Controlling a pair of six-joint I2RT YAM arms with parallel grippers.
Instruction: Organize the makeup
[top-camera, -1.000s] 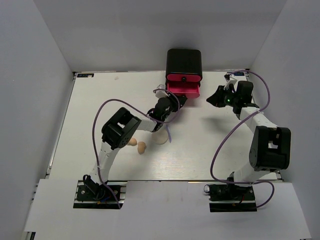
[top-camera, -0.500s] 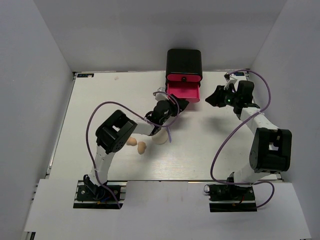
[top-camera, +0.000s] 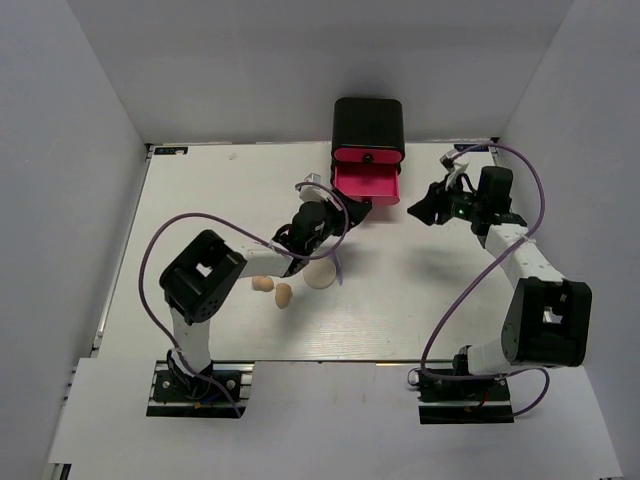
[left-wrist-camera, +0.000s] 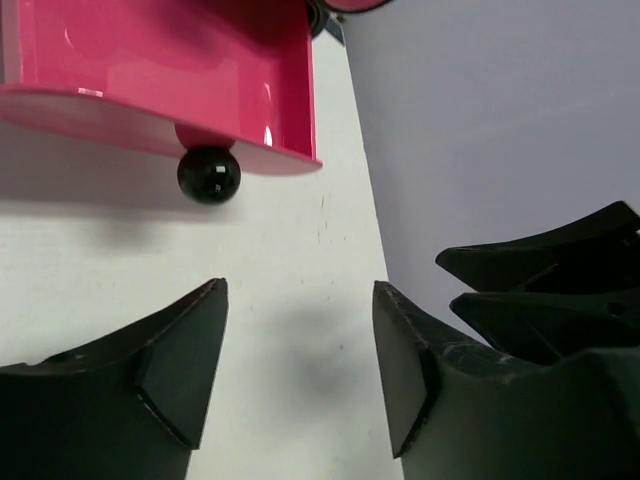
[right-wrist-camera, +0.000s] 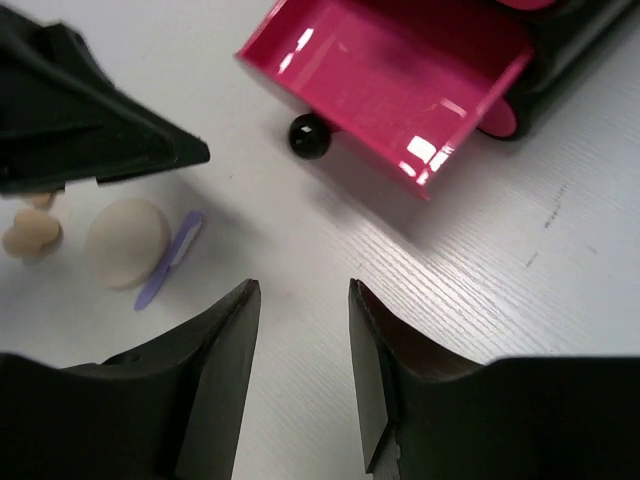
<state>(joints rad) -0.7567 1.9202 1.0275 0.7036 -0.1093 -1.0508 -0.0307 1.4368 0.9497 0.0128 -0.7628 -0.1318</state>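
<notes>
Drawer pulled out, visible part bare. Puff, two sponges, purple stick on table, unsorted. Left gripper, right gripper: fingers apart, holding nothing. Most sorting left.

The top camera looks steeply down from high behind the arm bases at 6 o'clock, taking in the whole table, while both wrist cameras sit low and close, sharing the open pink drawer and its black knob, at 11 o'clock for the left and 1 o'clock for the right.
</notes>
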